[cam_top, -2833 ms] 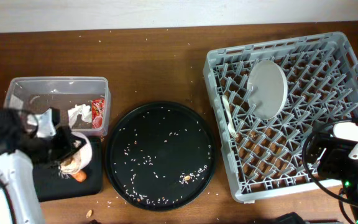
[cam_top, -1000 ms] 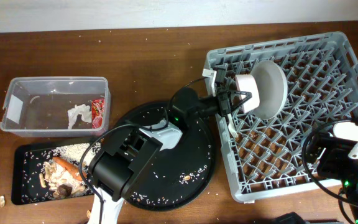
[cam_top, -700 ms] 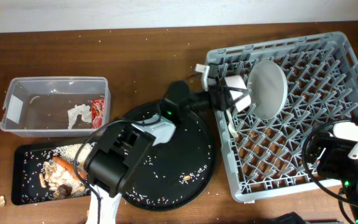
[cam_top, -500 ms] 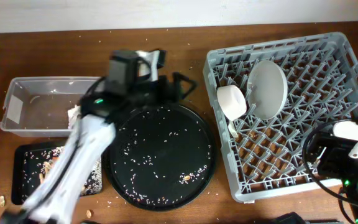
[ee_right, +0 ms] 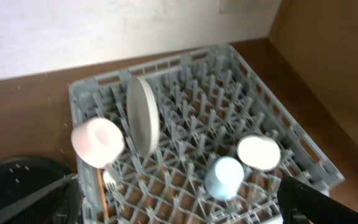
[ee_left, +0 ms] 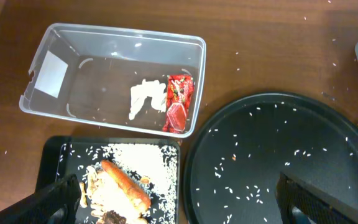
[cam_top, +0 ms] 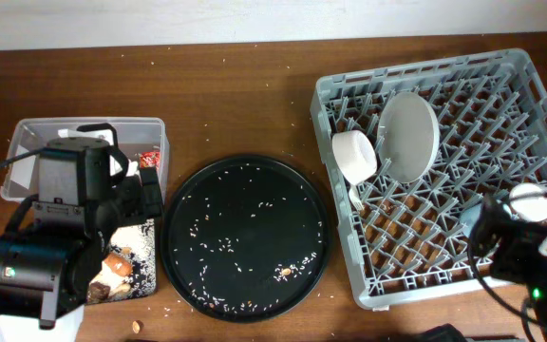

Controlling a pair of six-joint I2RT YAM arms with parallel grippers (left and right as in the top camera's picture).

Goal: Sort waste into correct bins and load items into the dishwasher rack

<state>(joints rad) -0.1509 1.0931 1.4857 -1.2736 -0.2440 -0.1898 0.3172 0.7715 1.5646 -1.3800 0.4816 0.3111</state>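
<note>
**Left gripper** (ee_left: 176,188)
- Fingers spread to full width. Nothing between them, nothing held.
- Raised above the table (ee_left: 260,43), clear of every item.
- Directly beneath the left finger (ee_left: 55,199): flat black tray (ee_left: 56,160), carrying the carrot (ee_left: 126,185), brownish food scraps (ee_left: 94,185) and a patch of rice grains (ee_left: 138,155). Carrot lying diagonally, touching the scraps.
- Ahead of the left finger, just beyond the flat tray: clear tub (ee_left: 98,74), holding the crumpled tissue (ee_left: 143,99) and the red wrapper (ee_left: 178,104). Both side by side at the end nearer the gripper's centreline.
- Beneath and ahead of the right finger: round black tray (ee_left: 328,143), strewn with rice and a few food bits.

**Right gripper** (ee_right: 179,185)
- Fingers likewise wide apart. Empty.
- Positioned high over the near side of the dishwasher rack (ee_right: 272,102).
- Ahead, roughly on the centreline: plate (ee_right: 143,115), standing on edge among the pegs.
- Just beside the plate, toward the left finger: white bowl (ee_right: 98,142), resting tilted on the pegs.
- Nearer the gripper than the bowl: a utensil (ee_right: 106,182) lying in the grid.
- Nearer the gripper, toward the right finger: blue cup (ee_right: 224,176) and small white cup (ee_right: 258,152), just beside each other, well apart from the plate. Upright or inverted: cannot tell.
</note>
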